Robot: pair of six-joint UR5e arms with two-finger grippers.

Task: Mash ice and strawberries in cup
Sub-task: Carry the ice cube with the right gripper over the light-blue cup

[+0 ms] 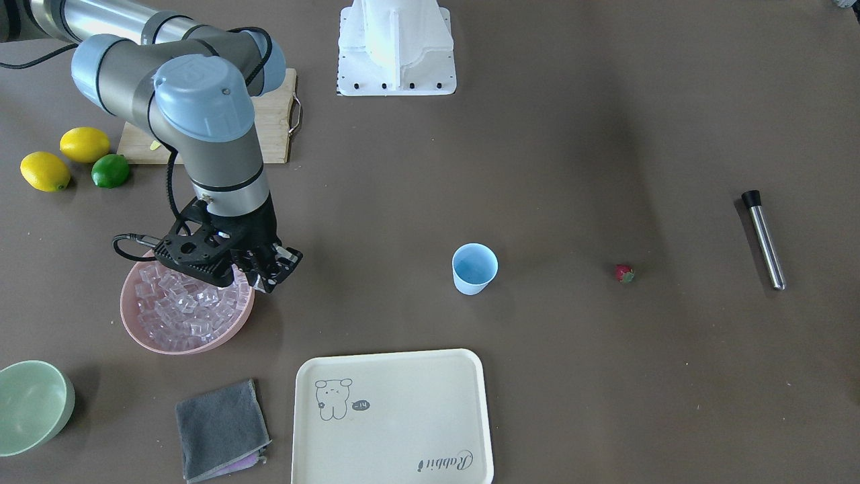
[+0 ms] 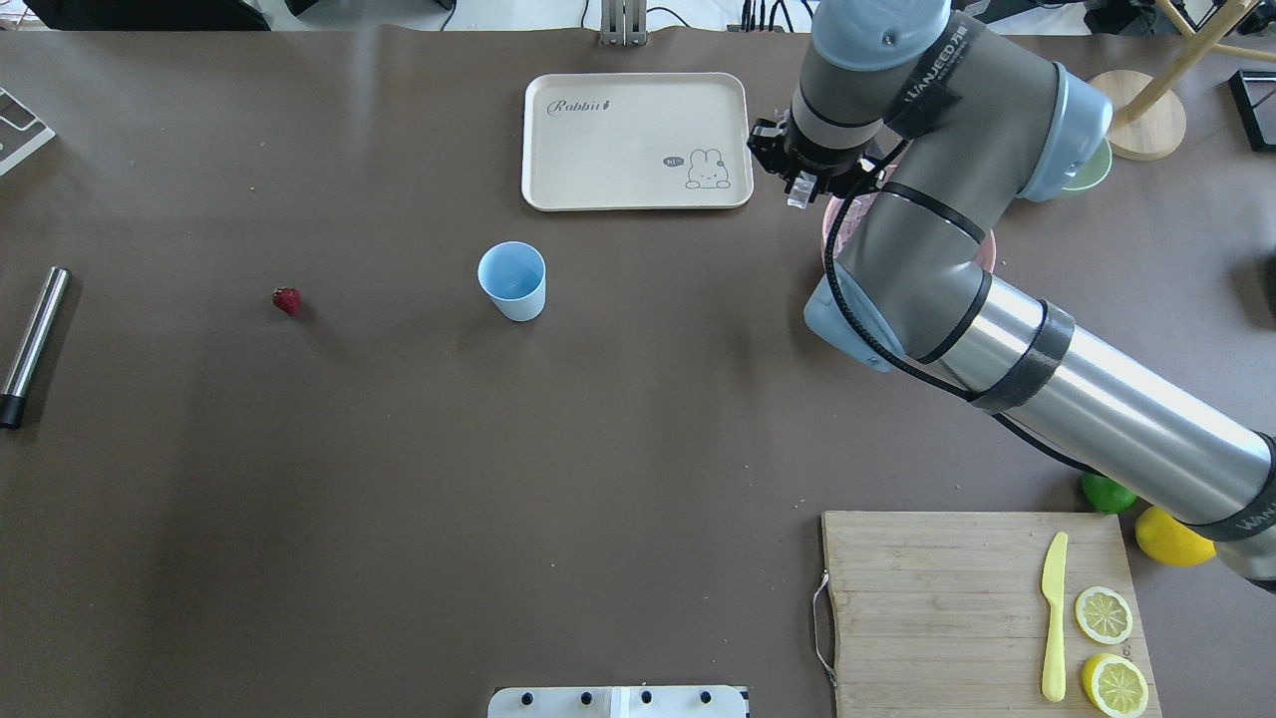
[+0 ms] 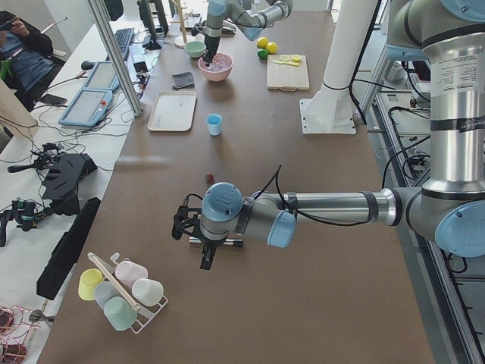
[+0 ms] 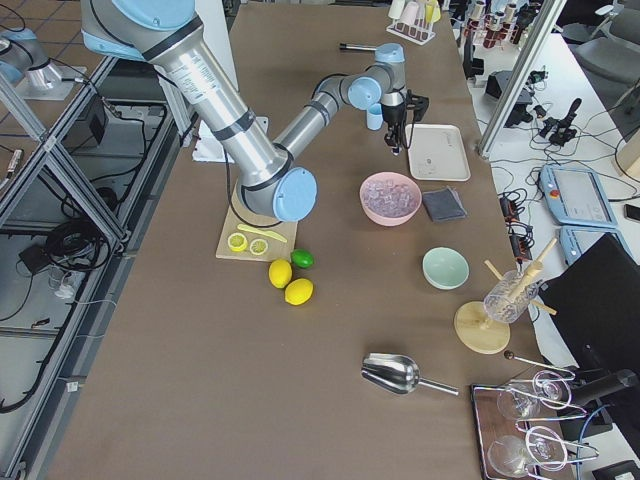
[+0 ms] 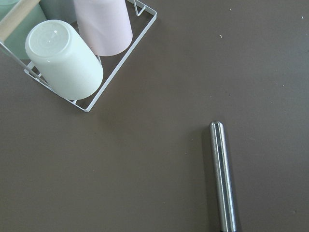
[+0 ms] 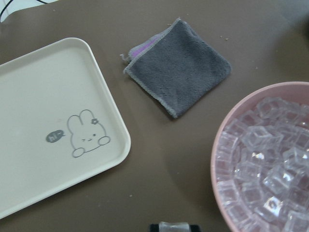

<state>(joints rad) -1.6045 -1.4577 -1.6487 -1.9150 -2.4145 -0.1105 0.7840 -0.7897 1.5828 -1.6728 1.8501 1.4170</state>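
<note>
The pale blue cup (image 1: pixel 474 267) stands upright mid-table, also seen from overhead (image 2: pixel 512 279). The red strawberry (image 1: pixel 624 273) lies on the table apart from it, towards the robot's left. Several clear ice cubes (image 1: pixel 180 309) fill a pink bowl (image 1: pixel 176 349). My right gripper (image 1: pixel 270 277) hovers at that bowl's rim on the cup's side, shut on one ice cube (image 6: pixel 174 226). My left gripper (image 3: pixel 206 259) shows only in the exterior left view, above a steel muddler (image 5: pixel 223 179); I cannot tell whether it is open or shut.
A cream tray (image 1: pixel 393 417), a grey cloth (image 1: pixel 220 428) and a pale green bowl (image 1: pixel 30 403) lie on the table's far side from the robot. Lemons (image 1: pixel 84 144), a lime (image 1: pixel 110 170) and a cutting board (image 2: pixel 977 608) are near the right arm. A cup rack (image 5: pixel 79 53) lies by the muddler.
</note>
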